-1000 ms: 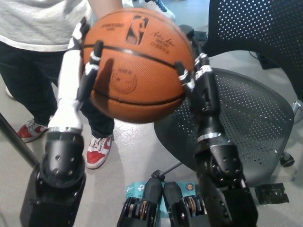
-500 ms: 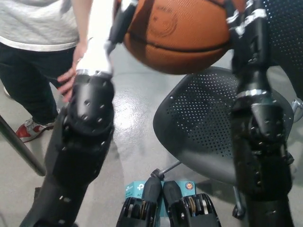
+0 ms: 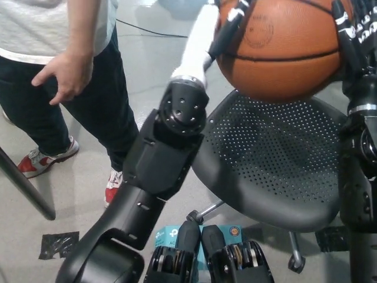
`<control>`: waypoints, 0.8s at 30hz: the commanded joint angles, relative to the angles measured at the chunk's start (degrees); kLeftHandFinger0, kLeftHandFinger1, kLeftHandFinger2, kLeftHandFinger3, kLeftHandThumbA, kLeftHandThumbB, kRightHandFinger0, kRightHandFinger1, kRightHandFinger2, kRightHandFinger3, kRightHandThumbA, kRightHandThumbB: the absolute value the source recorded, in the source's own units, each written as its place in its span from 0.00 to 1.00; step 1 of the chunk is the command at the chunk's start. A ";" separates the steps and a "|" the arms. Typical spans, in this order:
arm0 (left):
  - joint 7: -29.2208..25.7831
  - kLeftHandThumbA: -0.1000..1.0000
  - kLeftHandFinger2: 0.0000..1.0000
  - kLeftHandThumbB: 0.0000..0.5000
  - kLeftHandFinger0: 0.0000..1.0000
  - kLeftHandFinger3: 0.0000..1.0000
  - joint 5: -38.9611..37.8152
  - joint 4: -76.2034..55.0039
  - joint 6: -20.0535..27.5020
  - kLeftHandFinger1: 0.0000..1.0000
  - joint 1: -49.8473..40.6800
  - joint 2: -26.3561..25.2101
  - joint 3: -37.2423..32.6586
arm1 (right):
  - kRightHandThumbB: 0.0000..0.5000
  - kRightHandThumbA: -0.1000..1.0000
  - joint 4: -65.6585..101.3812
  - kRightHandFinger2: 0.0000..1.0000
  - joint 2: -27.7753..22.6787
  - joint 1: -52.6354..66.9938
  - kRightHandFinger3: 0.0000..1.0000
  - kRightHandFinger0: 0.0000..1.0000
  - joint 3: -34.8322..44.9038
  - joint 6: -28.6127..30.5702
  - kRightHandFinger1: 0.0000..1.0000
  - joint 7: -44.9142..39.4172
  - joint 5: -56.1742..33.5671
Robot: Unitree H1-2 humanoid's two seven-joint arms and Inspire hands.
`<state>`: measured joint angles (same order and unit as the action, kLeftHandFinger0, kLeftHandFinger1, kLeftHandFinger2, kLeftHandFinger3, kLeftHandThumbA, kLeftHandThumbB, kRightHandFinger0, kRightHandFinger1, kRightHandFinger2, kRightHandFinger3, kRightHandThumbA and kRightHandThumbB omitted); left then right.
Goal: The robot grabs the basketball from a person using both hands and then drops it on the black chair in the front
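**Orange ball riding between both hands above the chair seat**

Black perforated seat of the chair (image 3: 277, 171) is filling the centre and lower right of the frame, farther from the camera than the arms and the ball, with its stem and a caster showing beneath. Nothing is lying on it.

Crossing the frame from the lower left, the robot's left arm is reaching diagonally up toward the top centre, its dark forearm giving way to the white left hand (image 3: 203, 35), which is pressing flat against the left side of the basketball (image 3: 283, 47). One dark finger (image 3: 227, 32) is lying across the ball's left curve. Along the right edge, the black right arm is rising almost straight up, and the right hand (image 3: 353, 35) is pressing on the ball's right side, fingers spread over the surface.

Basketball is sitting in the upper right of the frame, partly cut off by the top edge, squeezed between the two hands and hanging clear above the seat, not touching it. Holding from opposite sides makes sense: the ball looks too broad for one hand to close around, so the squeeze is doing the work.

Farther off, at the upper left, a person (image 3: 65, 35) in a light shirt and dark trousers is standing with one hand (image 3: 62, 73) hanging loose, well apart from the ball.

Judgement: the carry looks nearly complete; parting the hands would likely drop the ball onto the seat, though it could bounce or roll off.
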<state>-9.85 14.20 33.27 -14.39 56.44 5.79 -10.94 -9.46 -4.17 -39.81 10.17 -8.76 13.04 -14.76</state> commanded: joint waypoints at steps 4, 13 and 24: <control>6.84 1.00 1.00 0.42 1.00 1.00 -5.64 18.04 13.32 1.00 13.28 8.98 0.67 | 0.40 1.00 -8.60 1.00 0.01 -8.57 1.00 1.00 0.16 3.76 1.00 -9.64 -5.91; 4.73 1.00 1.00 0.34 1.00 1.00 -5.34 34.96 18.78 1.00 17.47 10.53 2.85 | 0.37 1.00 -19.76 1.00 1.38 -9.66 1.00 1.00 5.04 6.33 1.00 -9.13 -8.79; 7.08 1.00 1.00 0.53 1.00 1.00 -7.09 38.22 18.53 1.00 18.96 7.51 4.51 | 0.58 1.00 -20.46 1.00 -2.99 -10.68 1.00 1.00 3.21 12.10 1.00 -4.24 0.50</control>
<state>-5.13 8.87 72.51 -0.79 71.89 15.17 -7.66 -32.31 -3.96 -46.27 13.62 -3.81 8.18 -18.20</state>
